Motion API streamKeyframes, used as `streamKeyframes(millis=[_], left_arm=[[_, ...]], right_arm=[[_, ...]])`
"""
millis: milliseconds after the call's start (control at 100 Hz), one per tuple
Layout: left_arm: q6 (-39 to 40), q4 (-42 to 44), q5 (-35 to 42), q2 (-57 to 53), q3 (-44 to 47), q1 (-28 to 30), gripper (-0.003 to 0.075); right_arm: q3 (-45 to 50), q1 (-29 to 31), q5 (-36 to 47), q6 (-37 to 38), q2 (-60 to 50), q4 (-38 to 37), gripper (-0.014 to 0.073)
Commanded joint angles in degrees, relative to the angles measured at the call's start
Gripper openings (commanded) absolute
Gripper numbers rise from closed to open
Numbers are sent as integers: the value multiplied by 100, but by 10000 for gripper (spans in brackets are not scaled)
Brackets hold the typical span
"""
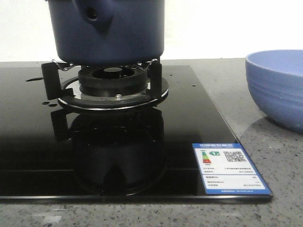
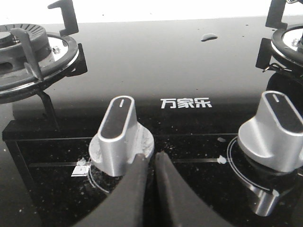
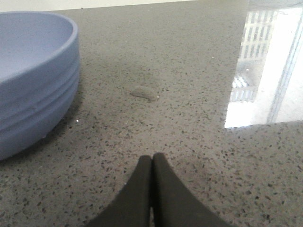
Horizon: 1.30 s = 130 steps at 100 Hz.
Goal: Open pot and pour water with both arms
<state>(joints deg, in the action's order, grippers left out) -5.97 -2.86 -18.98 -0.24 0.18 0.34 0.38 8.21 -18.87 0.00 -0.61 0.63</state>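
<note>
In the front view, a blue-bordered energy label (image 1: 231,168) lies nearest on the glossy black glass hob (image 1: 142,161); behind it the dark navy-blue straight-sided pot (image 1: 110,32) stands on the burner (image 1: 113,80), no lid visible.

In the left wrist view, the left gripper (image 2: 151,158) has its jaws nearly together beside a silver knob (image 2: 120,137); they should be parted and raised toward the pot.

In the right wrist view, the right gripper (image 3: 152,158) has its jaws together over the speckled grey bench (image 3: 189,118), near the light blue ribbed bowl (image 3: 33,75).

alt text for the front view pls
A dark blue pot sits on a gas burner of a black glass hob. A light blue ribbed bowl stands on the grey counter to its right; no hand shows.
</note>
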Motion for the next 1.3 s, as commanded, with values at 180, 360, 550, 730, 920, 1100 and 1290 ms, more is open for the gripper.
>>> streamKeyframes(millis=[180, 360, 550, 730, 920, 1100, 1290], left_arm=[[50, -74, 273, -163, 163, -46, -20], [50, -74, 273, -163, 163, -46, -20], [50, -74, 273, -163, 163, -46, -20], [50, 59, 306, -163, 163, -46, -20], [50, -1257, 847, -163, 163, -46, -20], [50, -3971, 1130, -163, 163, -46, -20], [50, -5951, 1466, -163, 149, -46, -20]], right_arm=[[158, 41, 136, 0, -102, -63, -64], [158, 41, 136, 0, -102, -63, -64], [158, 41, 136, 0, -102, -63, -64], [158, 41, 332, 0, -102, -63, -64], [158, 41, 1799, 0, -102, 796, -64], [148, 41, 2442, 0, -102, 2243, -64], [120, 41, 2378, 0, -102, 2684, -63]])
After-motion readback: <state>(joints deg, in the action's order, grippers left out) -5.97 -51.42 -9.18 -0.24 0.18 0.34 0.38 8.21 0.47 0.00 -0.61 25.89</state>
